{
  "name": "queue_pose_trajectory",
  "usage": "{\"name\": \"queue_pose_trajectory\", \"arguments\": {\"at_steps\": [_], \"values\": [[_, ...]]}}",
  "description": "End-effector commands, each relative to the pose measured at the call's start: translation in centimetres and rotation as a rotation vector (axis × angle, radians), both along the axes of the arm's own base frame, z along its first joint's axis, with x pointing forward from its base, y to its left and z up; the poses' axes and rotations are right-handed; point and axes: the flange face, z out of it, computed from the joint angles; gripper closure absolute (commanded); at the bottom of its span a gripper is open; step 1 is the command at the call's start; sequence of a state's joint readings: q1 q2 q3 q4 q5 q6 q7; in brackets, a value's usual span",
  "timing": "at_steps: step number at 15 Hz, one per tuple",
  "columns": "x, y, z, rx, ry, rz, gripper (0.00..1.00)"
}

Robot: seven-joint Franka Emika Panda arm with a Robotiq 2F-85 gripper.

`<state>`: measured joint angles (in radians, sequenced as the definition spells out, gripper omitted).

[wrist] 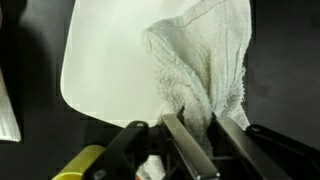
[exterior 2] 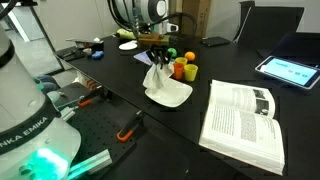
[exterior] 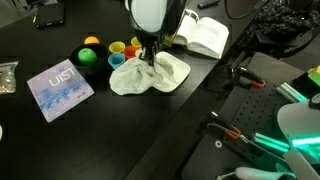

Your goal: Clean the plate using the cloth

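A white plate [exterior: 172, 72] lies on the black table; it also shows in an exterior view [exterior 2: 172, 96] and in the wrist view [wrist: 105, 60]. A whitish cloth [exterior: 130, 76] hangs from my gripper [exterior: 149, 60] and drapes onto the plate. In the wrist view the cloth [wrist: 205, 60] is pinched between the two fingers of my gripper [wrist: 200, 128]. In an exterior view the cloth [exterior 2: 155, 75] is lifted into a peak under the gripper [exterior 2: 157, 57], above the plate's far end.
Coloured cups [exterior: 118, 48] and a green ball [exterior: 88, 57] stand behind the plate. An open book [exterior: 205, 35] lies beside it, also seen in an exterior view [exterior 2: 245, 120]. A blue booklet [exterior: 58, 88] lies nearby. A tablet [exterior 2: 290, 68] sits at the table's far side.
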<state>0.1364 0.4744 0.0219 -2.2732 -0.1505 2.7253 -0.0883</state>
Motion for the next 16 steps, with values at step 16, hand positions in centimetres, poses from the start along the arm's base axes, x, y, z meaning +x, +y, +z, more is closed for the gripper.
{"name": "queue_pose_trajectory", "arguments": {"at_steps": [16], "values": [[-5.4,-1.5,-9.5,-0.003,0.090,-0.211,0.96]]}}
